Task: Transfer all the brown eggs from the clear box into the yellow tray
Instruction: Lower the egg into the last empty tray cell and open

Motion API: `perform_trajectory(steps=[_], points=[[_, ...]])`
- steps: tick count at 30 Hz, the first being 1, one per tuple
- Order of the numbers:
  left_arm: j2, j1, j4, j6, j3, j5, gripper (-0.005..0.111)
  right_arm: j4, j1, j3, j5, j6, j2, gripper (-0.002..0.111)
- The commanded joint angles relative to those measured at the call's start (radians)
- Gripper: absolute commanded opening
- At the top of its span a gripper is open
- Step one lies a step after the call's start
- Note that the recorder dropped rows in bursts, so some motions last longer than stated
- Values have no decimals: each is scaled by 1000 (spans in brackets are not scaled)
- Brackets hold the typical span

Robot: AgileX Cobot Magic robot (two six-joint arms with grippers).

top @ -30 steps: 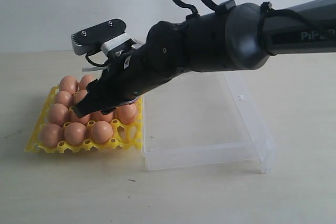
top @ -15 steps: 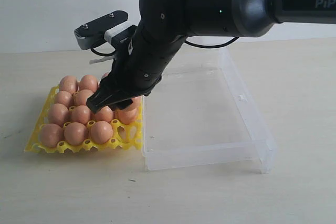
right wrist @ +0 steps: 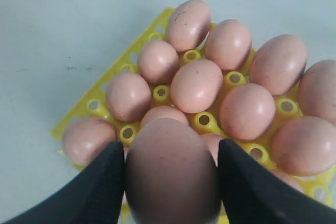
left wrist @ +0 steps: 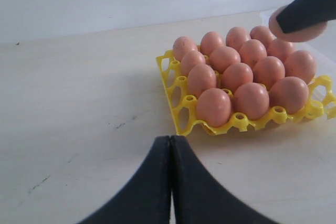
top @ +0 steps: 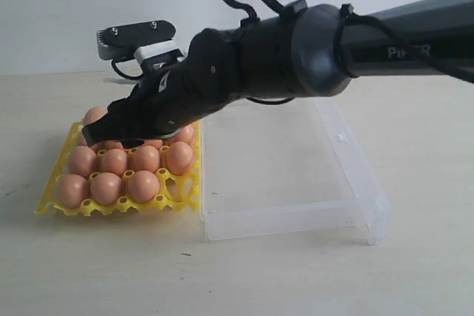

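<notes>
Table [top: 222,279], pale, carries everything.

Far left: left gripper [left wrist: 170,182], seen only in its own wrist cam. Its fingers are pressed together w/ nothing btwn them, well above bare tabletop. It's apart from the tray, which lies ahead of it.

Next: yellow tray [top: 49,199] flat on the table at left of ext. view. Its cells are packed w/ brown eggs [top: 106,186], each sitting in its own cup, row behind row.

Over the tray: right gripper [right wrist: 170,148], jaws spread wide and pinching one held egg [right wrist: 170,187] by its sides, a finger on each flank. That egg hangs above the tray's eggs. Can't tell whether it touches any of them. In ext. view the black fingers block most of it, plus the tray's back rows.

Right of the tray: clear box [top: 296,216], bigger than the tray. Its left wall is just beside the tray's right edge, prob. touching. Low see-through walls, floor showing the table through it.

Far right: right arm [top: 326,49], black and bulky, comes in from the right edge. It crosses above the box's rear left part to reach over the tray.
</notes>
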Motion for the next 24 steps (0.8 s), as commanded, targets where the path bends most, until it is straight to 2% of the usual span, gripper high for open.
perform_trajectory(steps=[1,4,7,8,12,20,24], points=[[-6,-4,2,0,-4,-8,0,-15,10,100,-217,60,-39,0],[-6,-4,2,0,-4,-8,0,-121,17,192,-407,240,-81,0],[-6,-4,2,0,-4,-8,0,-107,48,393,-822,198,-165,0],[-6,-4,2,0,-4,-8,0,-131,53,421,-869,201,-176,0],[-6,-4,2,0,-4,-8,0,-245,53,487,-891,283,-186,0],[-6,-4,2,0,-4,-8,0,-241,53,518,-1045,368,-91,0],[-6,-4,2,0,-4,-8,0,-241,53,518,-1032,402,-31,0]])
